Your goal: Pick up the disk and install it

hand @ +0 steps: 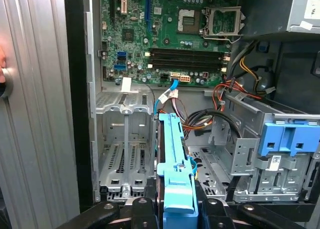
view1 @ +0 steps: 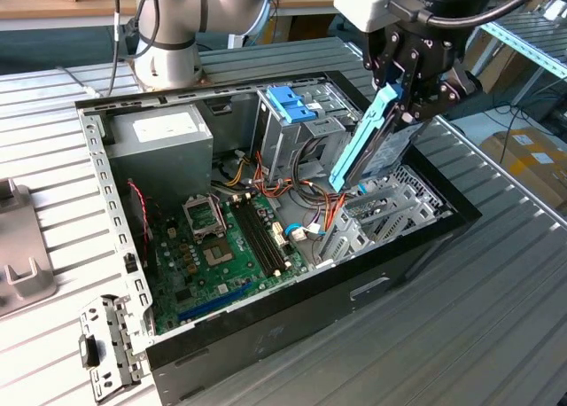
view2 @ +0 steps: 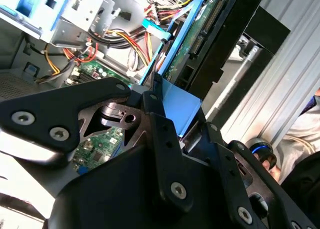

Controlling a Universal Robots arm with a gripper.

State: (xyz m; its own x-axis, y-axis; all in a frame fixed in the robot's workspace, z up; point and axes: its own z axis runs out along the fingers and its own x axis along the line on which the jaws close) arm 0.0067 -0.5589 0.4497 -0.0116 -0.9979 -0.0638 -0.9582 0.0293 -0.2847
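Note:
My gripper (view1: pixel 413 103) is shut on the disk (view1: pixel 376 144), a metal drive with light blue carrier rails. I hold it on edge and tilted, above the open computer case (view1: pixel 106 193), toward the exterior view's right. Directly beneath it is an empty metal drive bay (view1: pixel 390 206). In the first wrist view the disk's blue rail (hand: pixel 175 164) runs out from between my fingers (hand: pixel 142 209), with the empty bay (hand: pixel 125 154) beside it. In the second wrist view the disk's circuit-board side (view2: pixel 200 34) extends beyond the black fingers (view2: pixel 157 116).
A metal drive cage with a blue plastic bracket (view1: pixel 291 103) stands beside the bay, with a bundle of cables (view1: pixel 283 189) between them. The motherboard (view1: pixel 221 238) and grey power-supply box (view1: pixel 164 136) fill the case. A loose metal bracket (view1: pixel 111 344) lies on the slatted table.

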